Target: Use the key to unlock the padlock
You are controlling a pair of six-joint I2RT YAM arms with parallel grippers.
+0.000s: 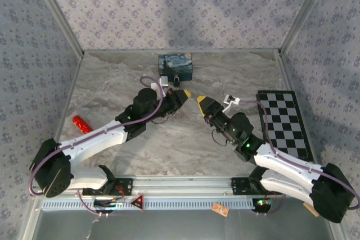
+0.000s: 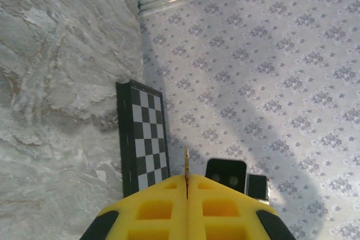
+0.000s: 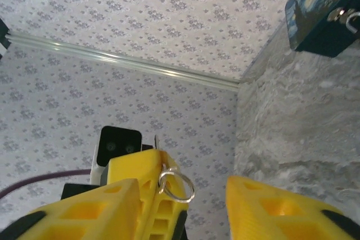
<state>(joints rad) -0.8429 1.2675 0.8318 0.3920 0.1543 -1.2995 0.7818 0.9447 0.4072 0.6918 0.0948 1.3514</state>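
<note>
Item, key (image 2: 187,164): blade pinched in the shut left gripper (image 2: 187,182), its ring (image 3: 177,187) between the part-open jaws of the right gripper (image 1: 201,101), close to one finger; padlock (image 1: 176,76) beyond both tips, on the blue box (image 1: 175,62); centre the ring before closing.

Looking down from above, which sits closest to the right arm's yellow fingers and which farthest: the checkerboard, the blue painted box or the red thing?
Measured from the right fingers in the top view:
1. the blue painted box, just beyond them, toward the back wall.
2. the checkerboard, out on the right side.
3. the red object, far across on the left side.
</note>
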